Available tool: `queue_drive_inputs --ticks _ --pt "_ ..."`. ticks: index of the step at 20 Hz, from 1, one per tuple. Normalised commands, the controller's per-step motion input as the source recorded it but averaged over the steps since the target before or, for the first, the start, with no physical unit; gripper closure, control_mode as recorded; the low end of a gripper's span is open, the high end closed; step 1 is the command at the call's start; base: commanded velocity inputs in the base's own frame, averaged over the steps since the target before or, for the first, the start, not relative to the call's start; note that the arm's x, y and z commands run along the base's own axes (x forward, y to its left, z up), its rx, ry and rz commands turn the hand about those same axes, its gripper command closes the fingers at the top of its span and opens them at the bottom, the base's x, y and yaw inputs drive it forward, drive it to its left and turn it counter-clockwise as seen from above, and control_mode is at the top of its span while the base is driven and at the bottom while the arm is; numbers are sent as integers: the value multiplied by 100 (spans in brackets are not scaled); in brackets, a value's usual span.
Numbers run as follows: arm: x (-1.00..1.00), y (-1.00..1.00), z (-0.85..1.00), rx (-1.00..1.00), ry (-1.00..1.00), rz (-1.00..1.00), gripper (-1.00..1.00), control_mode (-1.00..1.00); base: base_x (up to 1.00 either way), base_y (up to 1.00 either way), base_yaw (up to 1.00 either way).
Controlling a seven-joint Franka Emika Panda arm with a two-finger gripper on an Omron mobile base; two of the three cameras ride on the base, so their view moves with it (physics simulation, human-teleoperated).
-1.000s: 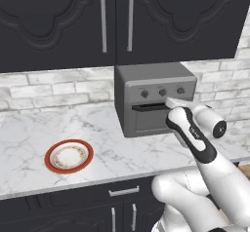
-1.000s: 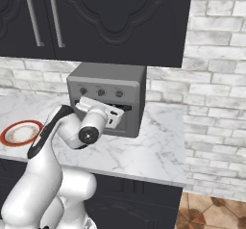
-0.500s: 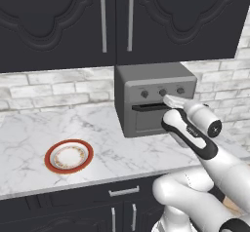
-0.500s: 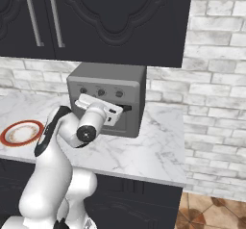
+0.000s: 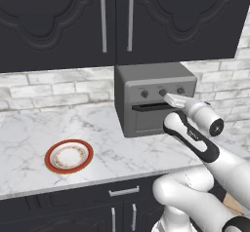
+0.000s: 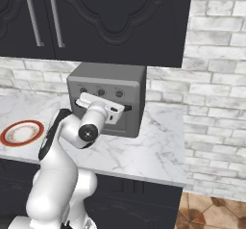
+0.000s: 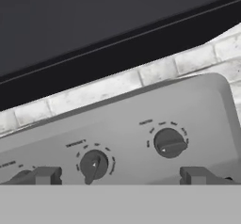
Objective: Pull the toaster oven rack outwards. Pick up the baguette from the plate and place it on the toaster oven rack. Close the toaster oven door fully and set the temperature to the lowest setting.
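The grey toaster oven (image 5: 154, 82) stands on the counter against the brick wall, and its door (image 5: 149, 121) is up and closed. Its rack is hidden behind the door. My gripper (image 5: 170, 98) is open, level with the row of knobs and just in front of the middle knob (image 7: 93, 165). In the hand view the fingertips (image 7: 44, 175) stand wide apart, with the middle knob (image 7: 169, 142) up between them. The red-rimmed plate (image 5: 69, 156) lies bare to the left of the oven (image 6: 108, 95). The baguette is out of view.
Dark upper cabinets (image 5: 117, 19) hang above the oven. Bare marble counter (image 5: 102, 128) runs between the plate and the oven. To the oven's right the counter runs on along the brick wall (image 6: 211, 103). Dark drawers (image 5: 122, 192) sit below the counter's front edge.
My hand has lifted slightly from the door's handle bar towards the knob row, and the wrist and forearm have shifted. The plate and oven have not moved.
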Motion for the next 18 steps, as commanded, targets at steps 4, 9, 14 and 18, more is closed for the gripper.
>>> queue_drive_inputs --ticks 4,9,14,18 --pt "0 4 -10 -3 0 0 -100 -100 0 0 0" --pt "0 0 -14 -4 0 0 -100 -100 0 0 0" --pt "0 0 -15 -4 0 0 -100 -100 0 0 0" --pt "0 5 -4 -3 0 0 -100 -100 0 0 0"
